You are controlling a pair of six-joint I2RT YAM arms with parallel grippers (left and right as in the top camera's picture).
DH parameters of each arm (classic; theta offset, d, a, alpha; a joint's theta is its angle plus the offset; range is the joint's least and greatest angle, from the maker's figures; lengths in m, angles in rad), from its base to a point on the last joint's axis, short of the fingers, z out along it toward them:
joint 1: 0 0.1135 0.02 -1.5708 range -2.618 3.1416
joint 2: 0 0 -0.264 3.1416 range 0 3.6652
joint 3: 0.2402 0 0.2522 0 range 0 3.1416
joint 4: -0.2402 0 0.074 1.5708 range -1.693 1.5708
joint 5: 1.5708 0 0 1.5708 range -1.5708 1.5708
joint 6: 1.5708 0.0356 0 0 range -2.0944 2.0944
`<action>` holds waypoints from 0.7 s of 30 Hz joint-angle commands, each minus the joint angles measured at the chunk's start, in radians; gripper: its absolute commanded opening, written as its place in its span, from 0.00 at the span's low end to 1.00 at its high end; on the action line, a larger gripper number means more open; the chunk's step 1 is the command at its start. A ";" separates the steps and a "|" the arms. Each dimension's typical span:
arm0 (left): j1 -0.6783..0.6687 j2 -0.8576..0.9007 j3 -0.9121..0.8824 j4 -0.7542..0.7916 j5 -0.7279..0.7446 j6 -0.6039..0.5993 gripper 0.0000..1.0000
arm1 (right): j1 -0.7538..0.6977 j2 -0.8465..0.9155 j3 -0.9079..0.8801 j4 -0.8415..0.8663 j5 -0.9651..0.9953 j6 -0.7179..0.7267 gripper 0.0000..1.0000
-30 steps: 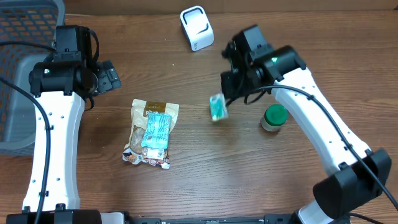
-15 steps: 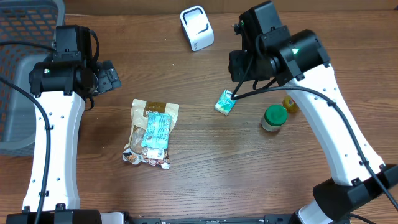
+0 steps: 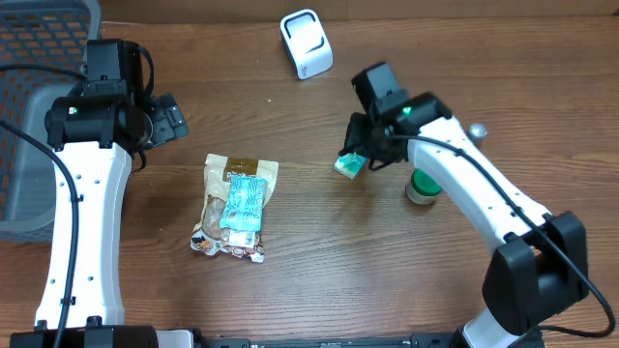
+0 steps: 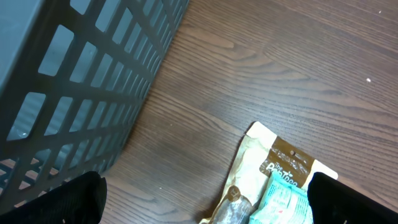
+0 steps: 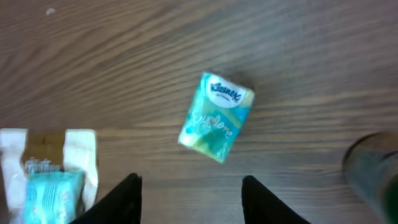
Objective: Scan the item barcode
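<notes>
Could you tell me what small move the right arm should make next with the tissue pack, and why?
Probably lower the right gripper to the tissue pack, to grasp it again. A second ago it carried the pack; now the pack lies flat on the table, outside the open jaws, so it needs picking up again. The green-lidded jar beside it may come later.

Tissue pack (image 5: 216, 118): "Kleenex" logo on white end. Brown pouch (image 4: 283, 165): print unreadable.

White links (image 3: 82, 222) meet black joints (image 3: 106, 68), black cables (image 3: 24, 135), a green light (image 3: 406, 109), black right claw (image 5: 189, 199).
</notes>
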 commanded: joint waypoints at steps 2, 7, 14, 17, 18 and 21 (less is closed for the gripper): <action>0.002 -0.005 0.009 0.003 -0.013 0.012 1.00 | -0.013 -0.004 -0.120 0.126 0.017 0.161 0.48; 0.002 -0.005 0.009 0.003 -0.013 0.012 0.99 | -0.024 -0.003 -0.212 0.248 0.018 0.220 0.47; 0.002 -0.005 0.009 0.003 -0.013 0.012 1.00 | -0.024 0.000 -0.293 0.344 0.040 0.314 0.46; 0.002 -0.005 0.009 0.003 -0.013 0.012 0.99 | -0.024 0.000 -0.303 0.364 0.062 0.339 0.45; 0.002 -0.005 0.009 0.003 -0.013 0.012 1.00 | -0.024 0.000 -0.303 0.366 0.062 0.339 0.44; 0.002 -0.005 0.009 0.003 -0.013 0.012 1.00 | -0.024 0.003 -0.303 0.368 0.063 0.351 0.42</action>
